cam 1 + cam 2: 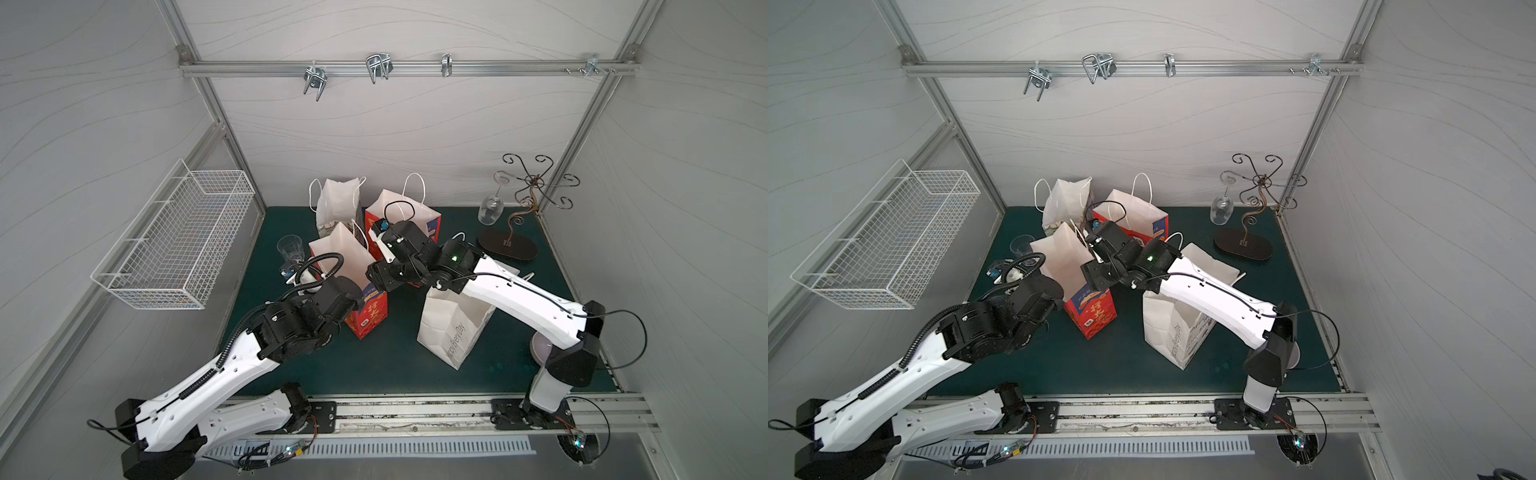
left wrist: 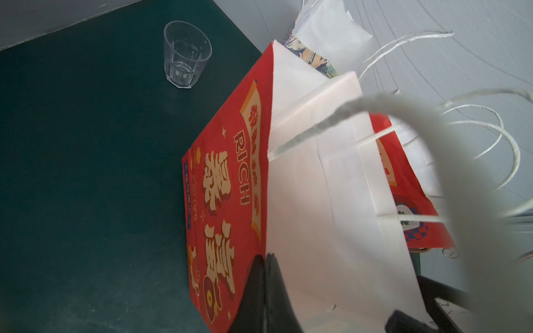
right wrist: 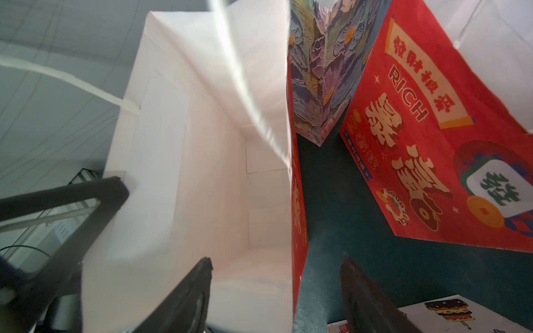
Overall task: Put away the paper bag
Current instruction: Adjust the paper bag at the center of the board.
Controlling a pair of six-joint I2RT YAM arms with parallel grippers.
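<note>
At left gripper (image 2: 265, 291): clamps tight on one top edge of red paper bag (image 1: 368, 318), probably to keep it upright and its mouth steady. At right gripper (image 3: 276, 261): stands spread across the opposite wall, one finger inside, one outside, not yet pinching; apparently lines up a second hold for a two-handed lift. Around: sits mid green mat (image 1: 374, 374), crowded by second red bag (image 1: 415, 216) and white bag (image 1: 446, 332). Beyond, on back rail: hooks (image 1: 378, 66), possibly the destination.

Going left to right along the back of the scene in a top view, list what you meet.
White wire basket → clear plastic cup → floral-printed paper bag → rear red paper bag → scrolled metal wine-glass rack.
</note>
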